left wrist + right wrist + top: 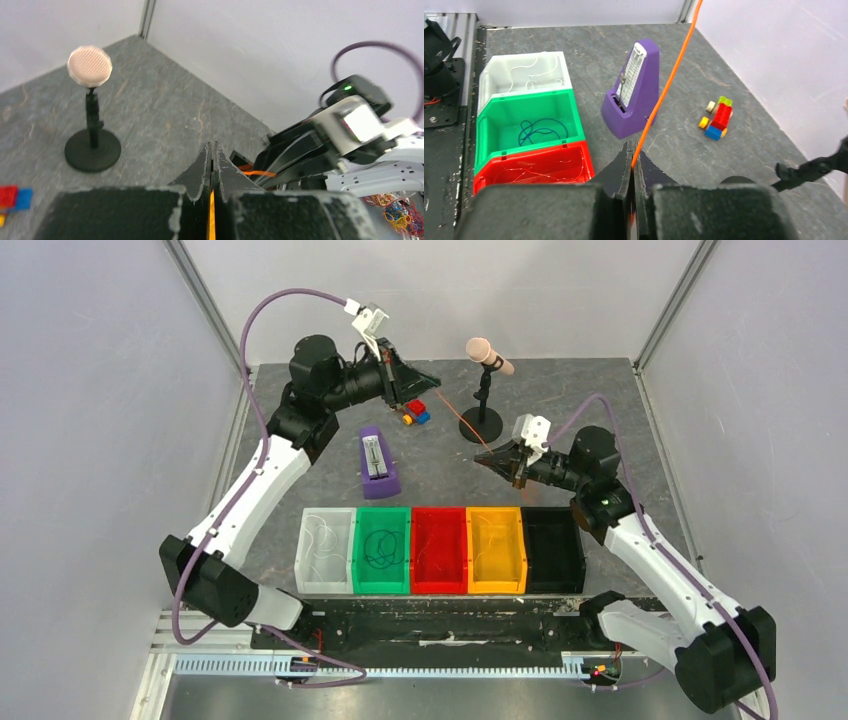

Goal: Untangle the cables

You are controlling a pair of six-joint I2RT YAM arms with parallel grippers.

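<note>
Cables of four colours lie sorted in the top view: a white strand in the white bin (pixel 325 552), a dark blue one in the green bin (pixel 380 552), red in the red bin (pixel 438 552) and yellow in the yellow bin (pixel 497 552), while the black bin (pixel 553 552) looks bare. The orange cable (pixel 470 422) runs as a nearly straight line above the table between the left gripper (pixel 432 382) and the right gripper (pixel 490 460), passing just in front of the microphone stand (pixel 481 422). From the left wrist, the fingers (pixel 200 167) are pressed together with a thin bright sliver, probably the cable, between them, and a short orange length (pixel 257 173) shows by the other arm. From the right wrist, the fingers (pixel 623 167) are likewise clamped on the orange cable (pixel 664 90), which climbs taut past the purple metronome (pixel 633 90) and out of the top of the view. This strand looks thread-thin, nearly weightless and limp, so it should slip easily from a loose pinch and could stretch or snap under a hard pull. Holding it near each end, deep between the pads, seems soundest.
</note>
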